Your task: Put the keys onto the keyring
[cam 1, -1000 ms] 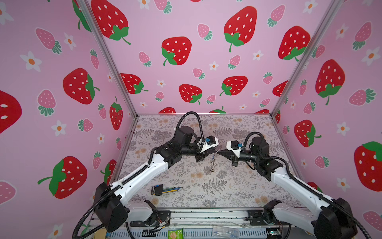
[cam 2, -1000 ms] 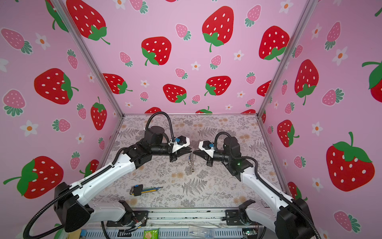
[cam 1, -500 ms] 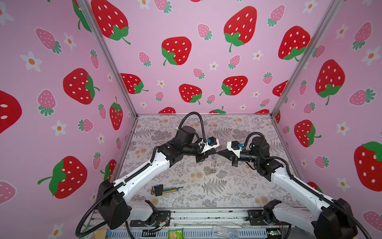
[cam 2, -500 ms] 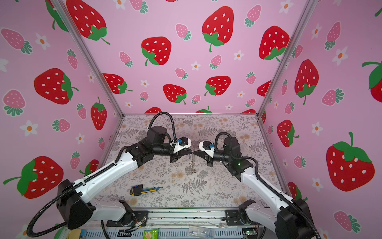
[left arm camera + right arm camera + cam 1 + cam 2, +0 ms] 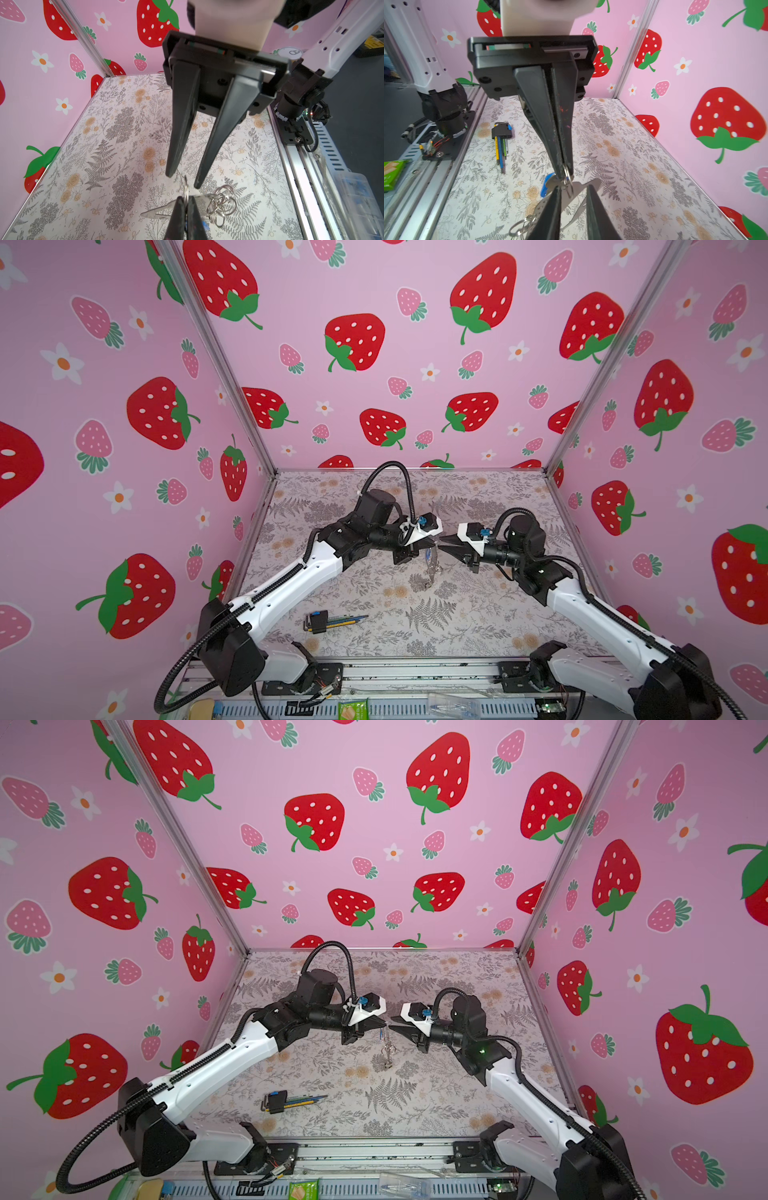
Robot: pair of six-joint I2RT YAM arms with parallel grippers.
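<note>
Over the middle of the flowery table point(image 5: 478, 626), the left gripper point(image 5: 563, 170) has its jaws pressed together on a thin metal split ring point(image 5: 185, 188), pinched edge-on right at the tips. From that ring hang the keys point(image 5: 432, 566): a silvery blade point(image 5: 154, 212) sticks out sideways, a blue tag point(image 5: 544, 187) shows beside it, and a tangle of small steel rings point(image 5: 223, 200) dangles along. Nose to nose with it, the right gripper point(image 5: 184, 181) has its jaws parted, tips either side of the ring; whether they touch it I can't tell, nor whether the bundle's low end reaches the table. A hex-key set point(image 5: 320, 621) lies well apart, near the front rail point(image 5: 415, 672).
</note>
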